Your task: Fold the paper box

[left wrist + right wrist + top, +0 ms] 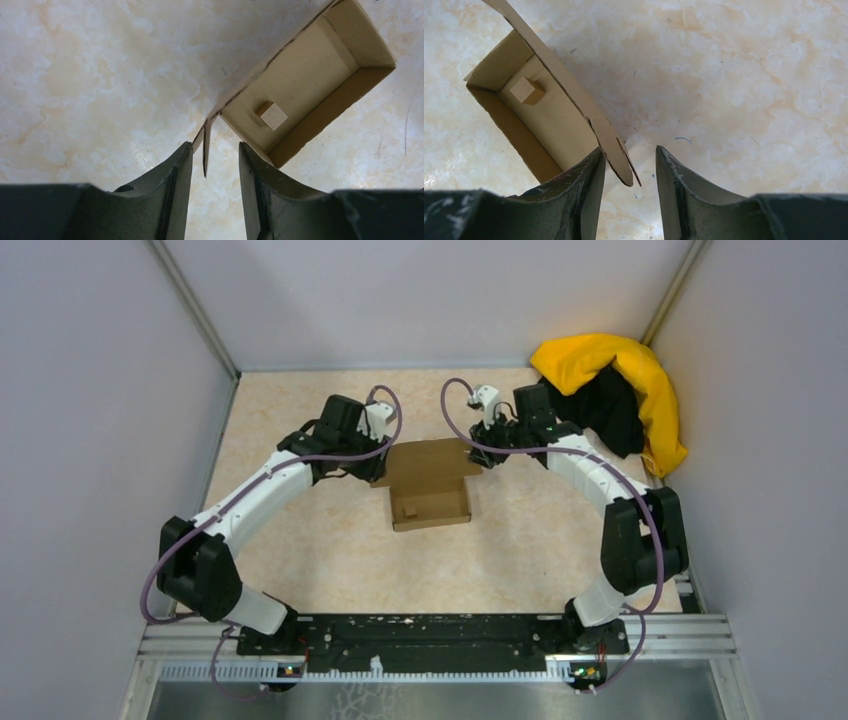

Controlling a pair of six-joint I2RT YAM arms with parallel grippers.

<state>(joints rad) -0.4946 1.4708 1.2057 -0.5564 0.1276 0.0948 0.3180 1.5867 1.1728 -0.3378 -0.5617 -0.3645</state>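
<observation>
In the top view the paper box (pixel 430 485) lay at the middle of the marbled table (pixel 320 570). Its open tray was toward the bottom of the frame and its flat lid panel toward the top. Both arms reached in to the lid's two upper corners. A yellow-and-black cloth heap (pixel 615 400) sat in the upper right corner, well apart from the box. This view did not show how the fingers stood.

The left wrist view showed that. The left gripper (pixel 215 147) was partly open, and a thin corner flap of the box stood edge-on in the gap, close by the finger on the frame's left. I cannot tell whether it touched, and it was not clamped. The tray filled the upper right of that frame, with a small cardboard cube (pixel 272 115) on its floor.

In the right wrist view the right gripper (pixel 629 149) was equally open. The lid's rounded tip reached down between the fingers, against the left-hand one and clear of the other. The tray and cube lay in the upper left.
</observation>
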